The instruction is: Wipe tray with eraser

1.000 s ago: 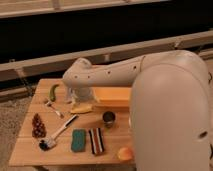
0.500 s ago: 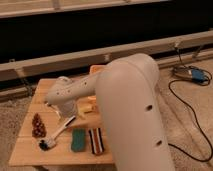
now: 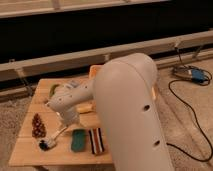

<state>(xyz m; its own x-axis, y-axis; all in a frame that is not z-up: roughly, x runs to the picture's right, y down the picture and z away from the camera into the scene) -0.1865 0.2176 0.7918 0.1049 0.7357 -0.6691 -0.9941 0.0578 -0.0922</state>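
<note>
The teal-green eraser [image 3: 78,139] lies flat near the table's front edge, with nothing touching it. My gripper [image 3: 68,122] hangs at the end of the white arm, just above and to the left of the eraser, over the table's left half; it is open and holds nothing. Most of the orange-yellow tray [image 3: 95,70] is hidden behind my big white arm link. Only its back left corner and a sliver on the right show.
A dark block with red and white stripes [image 3: 96,140] lies right of the eraser. A brush [image 3: 50,142], a pine cone [image 3: 37,126], a green piece [image 3: 54,89] and a small yellow piece [image 3: 85,107] sit on the wooden table [image 3: 25,152]. A black cable [image 3: 172,100] runs over the floor at right.
The arm's end has swung down and forward over the table, from near the back left to just beside the eraser. The big arm link now covers more of the tray.
</note>
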